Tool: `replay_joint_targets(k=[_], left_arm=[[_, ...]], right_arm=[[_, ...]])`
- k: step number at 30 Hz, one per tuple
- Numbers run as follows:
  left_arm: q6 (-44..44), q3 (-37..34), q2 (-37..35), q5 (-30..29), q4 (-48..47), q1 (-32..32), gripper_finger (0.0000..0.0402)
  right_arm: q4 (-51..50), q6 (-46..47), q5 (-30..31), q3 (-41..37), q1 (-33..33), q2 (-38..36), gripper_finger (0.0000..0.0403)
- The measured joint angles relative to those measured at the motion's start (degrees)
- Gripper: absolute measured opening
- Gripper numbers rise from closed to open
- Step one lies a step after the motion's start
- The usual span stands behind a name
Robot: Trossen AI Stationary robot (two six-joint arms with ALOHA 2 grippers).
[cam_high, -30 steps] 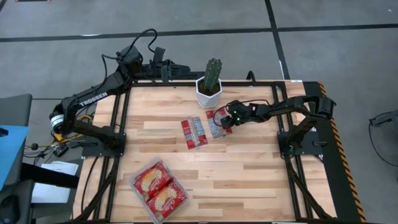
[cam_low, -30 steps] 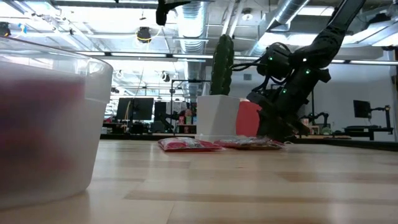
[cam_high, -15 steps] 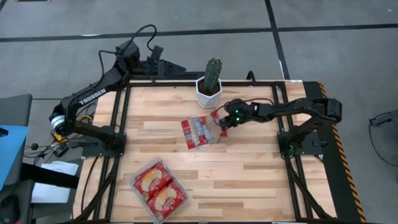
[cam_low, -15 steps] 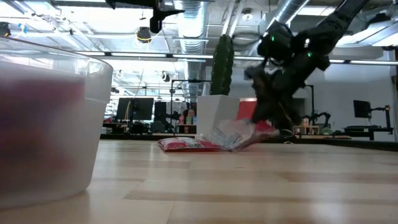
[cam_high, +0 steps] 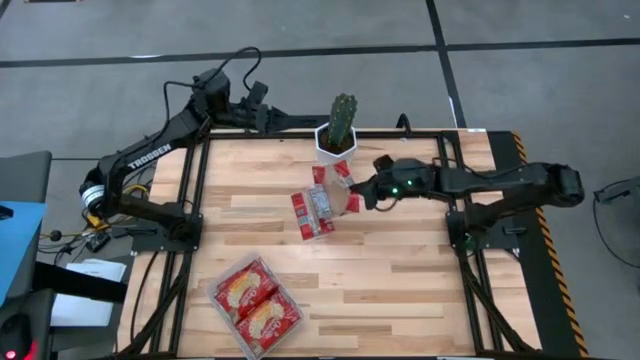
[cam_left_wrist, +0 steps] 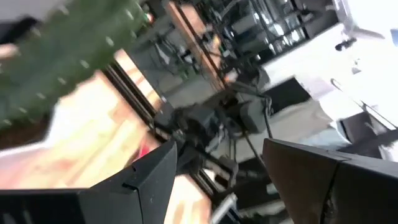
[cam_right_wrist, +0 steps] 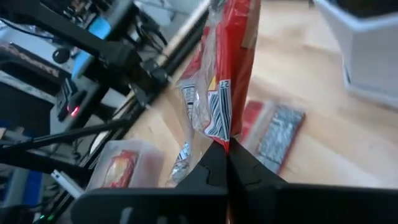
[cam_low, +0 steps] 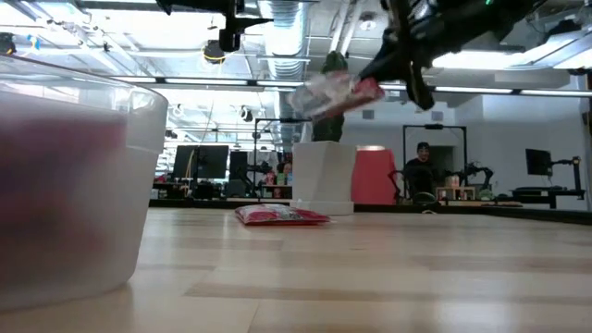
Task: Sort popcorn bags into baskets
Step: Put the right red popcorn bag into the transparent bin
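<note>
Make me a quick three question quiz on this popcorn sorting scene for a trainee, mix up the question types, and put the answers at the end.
1. True or false: the right gripper holds a packet above the table.
2. Where are the large packets? A) in the clear tray B) beside the cactus pot C) in the left gripper
3. What lies flat on the table near the pot?

Key:
1. True
2. A
3. A slim red packet
</note>
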Motion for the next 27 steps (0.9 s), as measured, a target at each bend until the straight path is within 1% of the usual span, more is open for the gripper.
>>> replay_joint_targets(k=[2,4,7,11,17,20,23,27], left_arm=[[-1.66,0.0,0.0,2.03,0.43,0.2,0.0229],[-5.2,0.0,-0.04,3.44,1.89,0.79,0.0229],[-11.59,0.0,-0.87,5.72,6.3,1.18,0.0229],[-16.11,0.02,-2.97,7.32,10.7,0.41,0.0229],[-19.72,0.02,-7.59,6.73,12.06,0.37,0.0229],[-21.17,0.02,-10.19,6.09,12.11,0.33,0.0229],[-22.69,0.0,-13.02,4.16,12.2,0.33,0.0229],[-22.47,0.01,-16.26,2.76,11.65,0.34,0.0229]], right_arm=[[-0.09,-1.27,4.11,0.66,2.57,-0.73,0.0005],[0.01,-2.5,7.85,1.48,5.42,-0.91,0.0004],[0.1,-5.29,11.32,3.69,10.18,0.5,0.0004],[0.32,-11.09,12.77,7.9,15.6,4.93,0.0005],[-1.16,-19.57,14.18,16.3,21.16,15.09,0.0006],[-5.27,-21.99,14.64,22.13,23.16,20.23,0.0005],[-10.43,-23.95,14.67,29.1,24.88,25.17,0.0004],[-15.55,-29.85,17.3,38.33,27.18,31.57,0.0008]])
